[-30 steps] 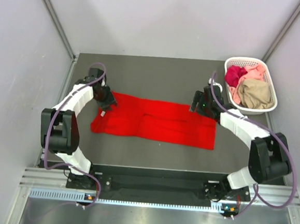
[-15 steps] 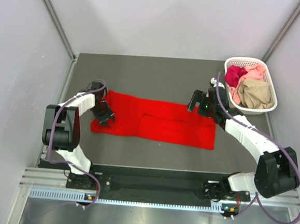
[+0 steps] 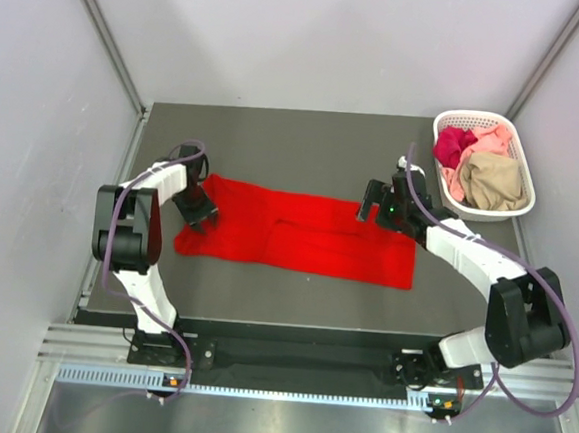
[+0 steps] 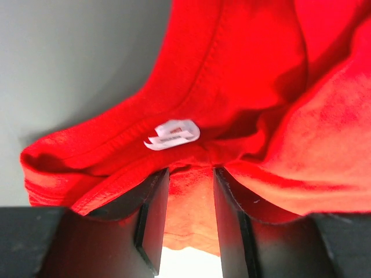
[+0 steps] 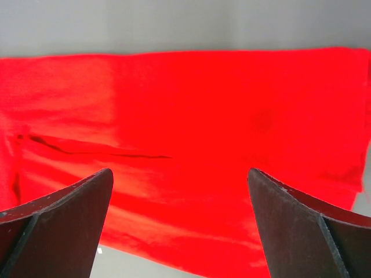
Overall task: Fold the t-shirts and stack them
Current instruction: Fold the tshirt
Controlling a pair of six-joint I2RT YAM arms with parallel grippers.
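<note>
The red shirt (image 3: 298, 235) lies as a long flat band across the middle of the tabletop (image 3: 305, 143), with its collar end to the left. The left tool (image 4: 190, 180) is narrow, not yet closed on a bunched fold of cloth just beside the white neck label (image 4: 172, 133). The right tool (image 3: 374, 205) hangs wide open over the band's far right corner, holding nothing. The step looks like folding the band end over end. To do it well, the right tool should probably close on all layers at its corner. Both tools should then lift evenly so the cloth does not slide or open up. The other shirts (image 3: 479, 161) sit in the basket (image 3: 475, 116), far right.
</note>
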